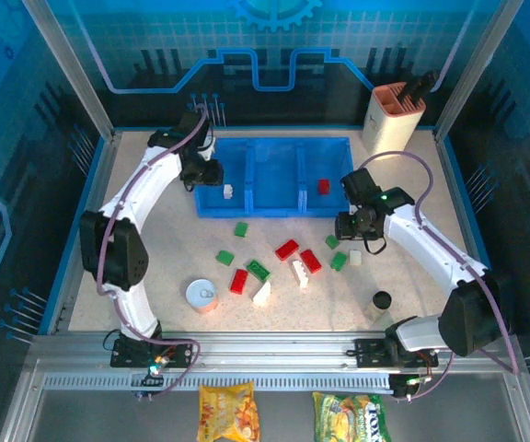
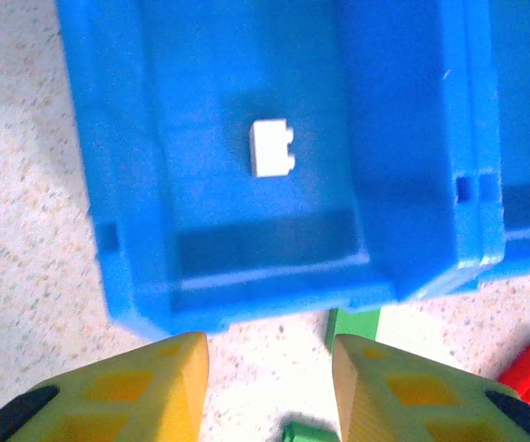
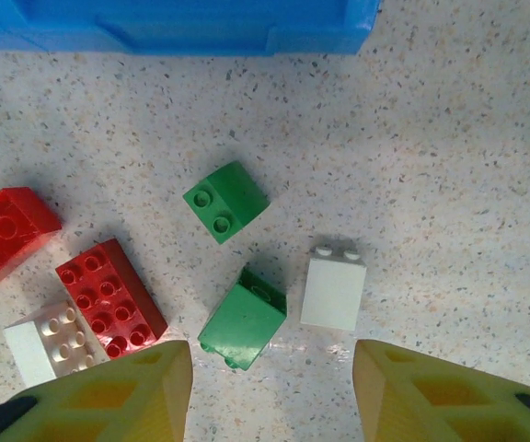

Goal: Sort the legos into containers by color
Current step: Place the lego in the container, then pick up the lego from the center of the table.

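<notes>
Pale speckled tabletop (image 1: 155, 239) lies under me, blue panels all round. On it the blue tray (image 1: 265, 210) holds a white brick (image 2: 271, 148) in its left compartment and a red brick (image 1: 323, 186) in its right one. I take that as the colour scheme, with the middle one for green. The other legos (image 1: 287, 249) lie scattered on the table in front of the tray. My left gripper (image 2: 267, 354) hangs above the tray's near wall, jaws apart and empty, the arm arched far forward. My right gripper (image 3: 272, 368) points down at a slight tilt, jaws wide with nothing held, above a green brick (image 3: 244, 318) and a loose white brick (image 3: 333, 287). I judge the green one the likelier pick.
</notes>
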Available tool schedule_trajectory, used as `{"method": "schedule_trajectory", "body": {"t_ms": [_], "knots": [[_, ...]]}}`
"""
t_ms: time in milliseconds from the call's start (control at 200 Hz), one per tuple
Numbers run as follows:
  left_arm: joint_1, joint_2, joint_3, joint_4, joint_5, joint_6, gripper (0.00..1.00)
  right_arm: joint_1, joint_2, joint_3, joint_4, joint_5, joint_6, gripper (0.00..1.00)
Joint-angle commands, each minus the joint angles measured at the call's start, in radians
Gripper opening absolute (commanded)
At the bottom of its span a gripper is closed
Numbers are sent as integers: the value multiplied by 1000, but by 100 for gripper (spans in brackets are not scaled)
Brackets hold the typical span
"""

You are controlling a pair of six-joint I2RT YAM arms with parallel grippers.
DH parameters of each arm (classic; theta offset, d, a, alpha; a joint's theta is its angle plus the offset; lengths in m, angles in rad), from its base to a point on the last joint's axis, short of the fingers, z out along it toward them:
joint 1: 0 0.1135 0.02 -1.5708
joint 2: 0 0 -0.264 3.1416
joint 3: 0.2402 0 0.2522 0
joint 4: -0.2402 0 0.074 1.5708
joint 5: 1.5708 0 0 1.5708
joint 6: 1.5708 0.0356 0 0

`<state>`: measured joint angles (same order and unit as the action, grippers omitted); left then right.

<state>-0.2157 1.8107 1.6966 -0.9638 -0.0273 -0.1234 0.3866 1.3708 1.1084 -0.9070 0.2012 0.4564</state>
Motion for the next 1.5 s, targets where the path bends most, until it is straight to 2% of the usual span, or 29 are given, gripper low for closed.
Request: {"method": "schedule_trajectory", "body": {"t_ms": [0, 155, 240, 440, 560, 875, 1161, 1496], "knots": [[21, -85, -85, -24, 23, 22, 42, 15, -6, -36, 33, 10, 88, 51], [30, -179, -183, -4, 14, 35, 43, 35, -54, -109, 76, 10, 318, 54], [34, -227, -245, 35, 2, 53, 43, 58, -77, -142, 73, 53, 438, 55], [36, -327, -392, 190, -16, 97, 45, 83, -58, -196, 89, 78, 589, 56], [36, -352, -426, 232, -38, 110, 45, 96, -12, -201, 115, 53, 601, 57], [36, -355, -457, 271, -9, 91, 45, 130, 85, -209, 190, -14, 650, 62], [36, -350, -461, 272, 3, 87, 45, 134, 129, -223, 204, 25, 686, 57], [36, -342, -462, 272, 12, 85, 45, 134, 194, -261, 248, 9, 683, 50]]}}
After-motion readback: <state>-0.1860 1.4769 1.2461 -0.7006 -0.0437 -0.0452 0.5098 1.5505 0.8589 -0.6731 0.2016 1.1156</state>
